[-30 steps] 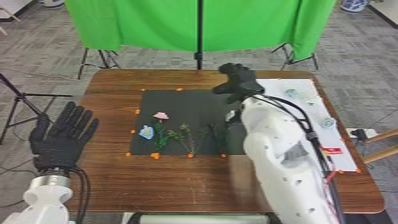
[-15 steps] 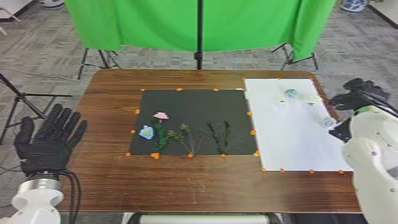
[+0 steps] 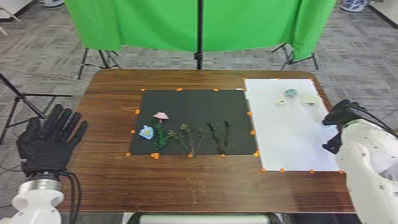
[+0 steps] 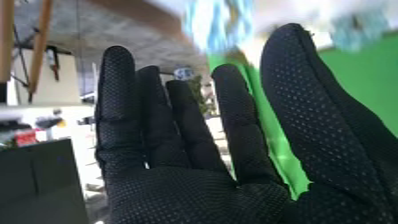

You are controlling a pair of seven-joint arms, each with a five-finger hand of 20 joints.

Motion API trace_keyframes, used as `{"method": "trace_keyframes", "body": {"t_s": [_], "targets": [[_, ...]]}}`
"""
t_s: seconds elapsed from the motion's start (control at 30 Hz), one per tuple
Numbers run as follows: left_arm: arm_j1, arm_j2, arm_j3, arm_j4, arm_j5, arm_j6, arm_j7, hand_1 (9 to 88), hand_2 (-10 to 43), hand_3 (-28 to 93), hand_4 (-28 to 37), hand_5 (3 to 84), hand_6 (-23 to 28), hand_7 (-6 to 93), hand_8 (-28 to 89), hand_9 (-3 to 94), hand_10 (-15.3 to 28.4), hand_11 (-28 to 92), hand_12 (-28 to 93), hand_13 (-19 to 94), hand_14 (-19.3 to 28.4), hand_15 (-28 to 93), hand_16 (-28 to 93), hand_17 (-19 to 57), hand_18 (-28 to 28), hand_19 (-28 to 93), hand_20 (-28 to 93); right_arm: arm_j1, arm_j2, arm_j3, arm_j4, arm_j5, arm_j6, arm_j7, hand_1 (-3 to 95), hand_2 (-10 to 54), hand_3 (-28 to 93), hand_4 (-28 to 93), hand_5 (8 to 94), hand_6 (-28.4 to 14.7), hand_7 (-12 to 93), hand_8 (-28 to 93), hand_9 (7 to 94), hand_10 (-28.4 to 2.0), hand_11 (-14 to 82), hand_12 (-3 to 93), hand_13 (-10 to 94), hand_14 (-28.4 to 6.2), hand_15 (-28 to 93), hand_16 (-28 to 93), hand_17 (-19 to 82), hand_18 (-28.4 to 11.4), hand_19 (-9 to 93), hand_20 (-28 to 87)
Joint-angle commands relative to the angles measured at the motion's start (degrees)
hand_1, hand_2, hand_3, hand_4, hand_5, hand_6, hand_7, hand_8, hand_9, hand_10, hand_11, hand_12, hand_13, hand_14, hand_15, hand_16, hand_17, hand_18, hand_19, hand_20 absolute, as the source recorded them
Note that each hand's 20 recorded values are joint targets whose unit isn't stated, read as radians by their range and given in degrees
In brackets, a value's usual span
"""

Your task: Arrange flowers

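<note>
Head view, nearest first: bare wood of the brown table (image 3: 178, 192). Towards the near left, by the table's left edge, the left hand (image 3: 49, 142), empty, with fingers straight and a little spread. At the right edge of the white sheet (image 3: 289, 142), the right hand (image 3: 336, 127), wide, with thumb well apart from the fingers. On the near part of the black sheet (image 3: 195, 107), left to right: a leafy green stem (image 3: 161, 143), thin sprigs (image 3: 189, 142) and darker sprigs (image 3: 221, 137), all lying roughly side by side. A little farther, at the left, a blue flower (image 3: 147, 132), then a pink flower (image 3: 161, 115) just beyond. On the far part of the white sheet, a small pale flower (image 3: 281, 102), a cream flower (image 3: 309, 100) to the right, and a teal flower (image 3: 290, 92) farthest. Right wrist view: right hand open, palm empty, fingers straight; past the thumb and fingers, a blurred pale blue flower (image 4: 218, 22), contact impossible to tell. Beyond the table, a green cloth (image 3: 151, 25) behind a black pole (image 3: 200, 30).
</note>
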Motion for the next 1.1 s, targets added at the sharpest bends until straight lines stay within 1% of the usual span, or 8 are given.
{"method": "trace_keyframes", "body": {"t_s": [0.03,0.13,0.2,0.3,0.4,0.6,0.77,1.1], "targets": [[0.99,-0.82,0.26,-0.14,0.47,1.45,-0.72,25.5,13.2,76,-25.4,45.8,8.8,12.2,-8,41.1,14.8,22,15,32,15.2,40,-2,-3.8,15.0,32,20,0.53,-0.62,-1.50,3.34,-1.77,3.02,1.79,52.5,-9.5,73,-28,49.6,-5.8,16,-12,43.6,-18.2,13.9,15.4,38,-16.8,36,16,21,-21.2,70,25],[1.19,-0.97,0.13,-0.32,0.66,1.64,-1.09,27.7,14.9,77,-24.6,46.0,8.8,12.3,-8,41.3,14.8,22,15,32,15.2,41,-2,-3.8,14.9,32,20,-0.29,-0.79,-1.68,3.81,-2.27,4.06,3.08,57.6,-9.5,76,-28,59.0,-3.6,24,-12,51.7,-17.3,19.2,18.4,45,-14.8,45,18,25,-20.8,75,29],[1.36,-0.93,0.10,-0.41,0.64,1.80,-0.94,28.2,15.0,77,-23.3,46.2,8.8,12.5,-8,41.5,15.0,22,15,33,15.4,41,-2,-3.8,14.9,32,20,-1.10,-0.72,-2.04,4.03,-3.09,6.44,3.55,61.9,-9.5,72,-28,60.9,-3.4,28,-4,54.5,-16.7,23.5,20.8,47,-11.9,46,27,27,-20.5,76,33],[1.72,-1.06,-0.14,-0.58,0.51,1.88,-0.91,28.3,15.0,77,-22.2,46.4,8.8,12.6,-8,41.6,14.9,22,15,33,15.5,41,-3,-3.8,14.9,32,20,-1.94,-0.53,-2.66,3.95,-4.12,10.43,3.27,66.4,-9.5,67,-28,64.8,-2.3,38,5,65.8,-13.0,17.8,41.7,54,-8.7,52,40,31,-19.9,80,37],[1.95,-1.26,-0.23,-0.65,0.38,1.91,-0.93,28.4,14.9,77,-21.9,46.5,8.9,12.6,-8,41.6,14.9,22,15,33,15.4,41,-3,-3.8,14.9,32,20,-2.74,0.17,-3.30,2.73,-5.27,13.00,2.05,67.0,-9.5,67,-28,67.1,-0.7,44,8,71.4,-11.6,20.8,49.4,59,-8.4,56,44,33,-19.6,81,38],[1.65,-1.15,-0.14,-0.50,0.47,1.63,-1.17,28.4,14.6,76,-22.6,46.5,8.9,12.6,-8,41.5,14.9,23,15,32,15.4,41,-3,-3.8,14.9,33,20,-3.55,1.46,-5.68,-5.66,-5.31,17.05,-1.96,66.5,-9.5,68,-28,66.8,-0.3,45,9,72.3,-11.5,20.8,50.6,60,-8.6,56,44,33,-19.7,81,39],[2.20,-1.16,-0.32,-0.73,0.47,1.76,-1.24,27.9,14.2,75,-23.3,46.5,8.9,12.4,-8,41.5,14.8,23,15,33,15.3,42,-3,-3.8,14.9,33,20,0.14,-1.54,-11.63,-11.12,-3.38,16.02,-8.77,65.9,-9.5,69,-28,66.3,-0.4,46,9,72.3,-11.5,21.1,51.2,60,-8.6,57,45,33,-19.6,82,39],[0.35,-0.32,0.78,-0.02,0.56,1.22,-1.94,27.7,14.0,75,-24.0,46.4,8.9,12.5,-8,41.5,14.8,23,15,32,15.3,41,-3,-3.7,14.8,33,20,8.54,-12.99,-28.42,-11.58,3.61,9.63,-20.00,64.8,-9.5,71,-28,66.0,-0.3,47,8,72.4,-11.5,21.4,51.1,59,-8.8,57,46,33,-19.7,82,40]]}}
